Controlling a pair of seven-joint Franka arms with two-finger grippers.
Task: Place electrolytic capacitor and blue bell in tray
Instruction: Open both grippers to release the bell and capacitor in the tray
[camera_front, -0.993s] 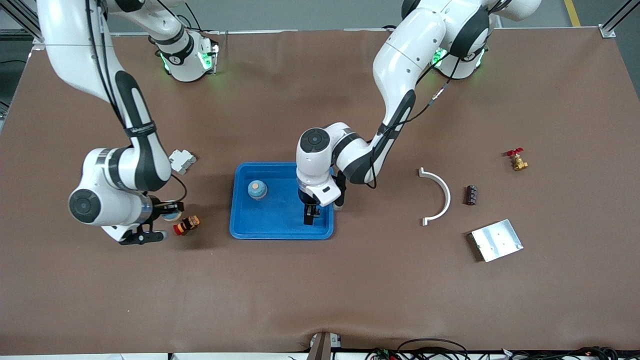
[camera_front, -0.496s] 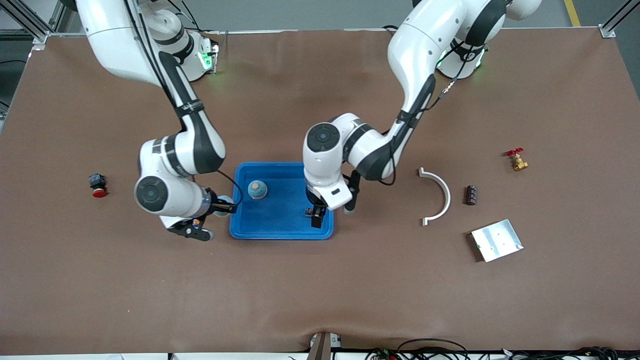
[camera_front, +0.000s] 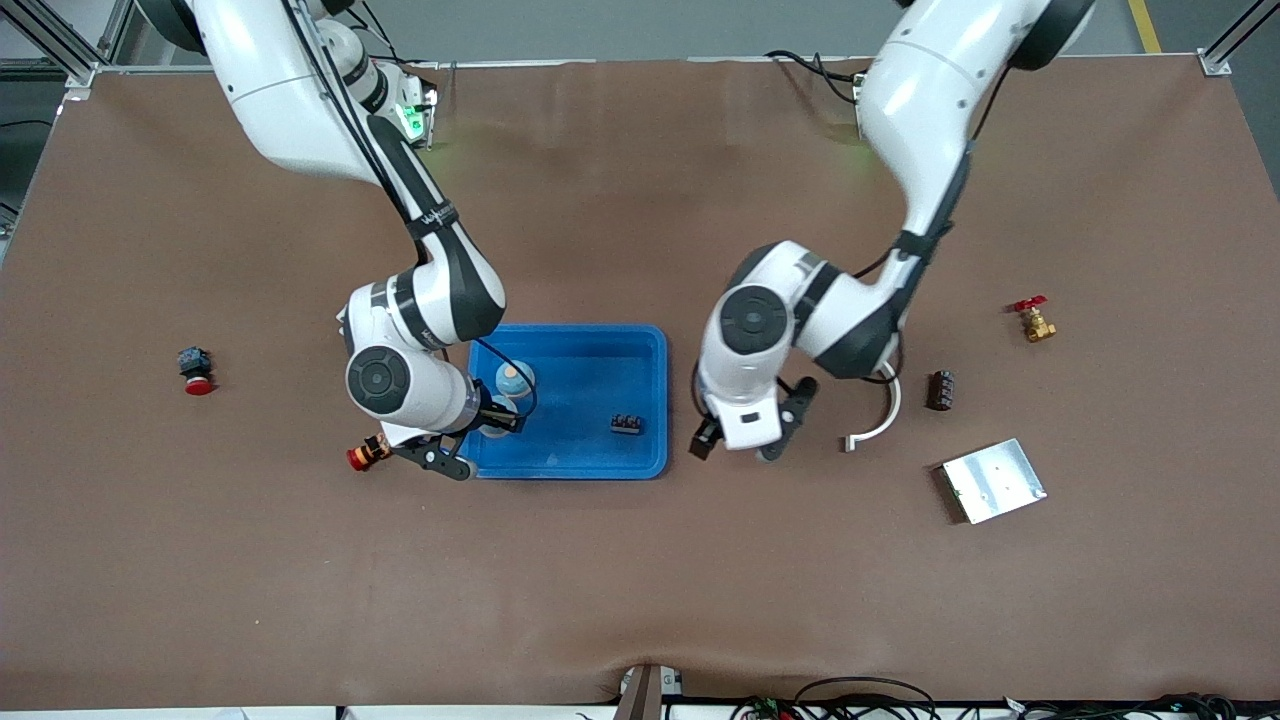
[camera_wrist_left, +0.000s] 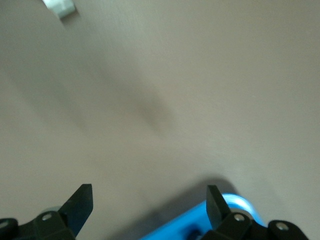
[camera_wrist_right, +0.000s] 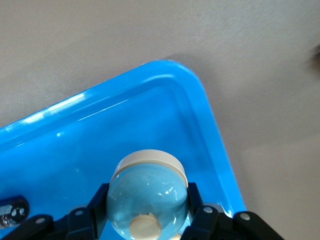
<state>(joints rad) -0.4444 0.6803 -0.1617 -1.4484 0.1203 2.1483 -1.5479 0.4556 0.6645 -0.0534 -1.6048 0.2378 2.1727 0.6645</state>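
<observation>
The blue tray lies mid-table. A blue bell with a cream button stands in it toward the right arm's end. A small black part, apparently the capacitor, lies in it toward the left arm's end. My right gripper is shut on a second blue bell over the tray's corner at the right arm's end. The right gripper clamps the bell's dome on both sides. My left gripper is open and empty over the table just beside the tray. Its fingers stand wide apart.
A red and orange part lies by the tray's corner under the right arm. A red button lies toward the right arm's end. A white curved bracket, black block, silver plate and brass valve lie toward the left arm's end.
My right gripper carried its bell from the table to over the tray's corner. My left gripper let go of the black part in the tray and moved off beside the tray.
</observation>
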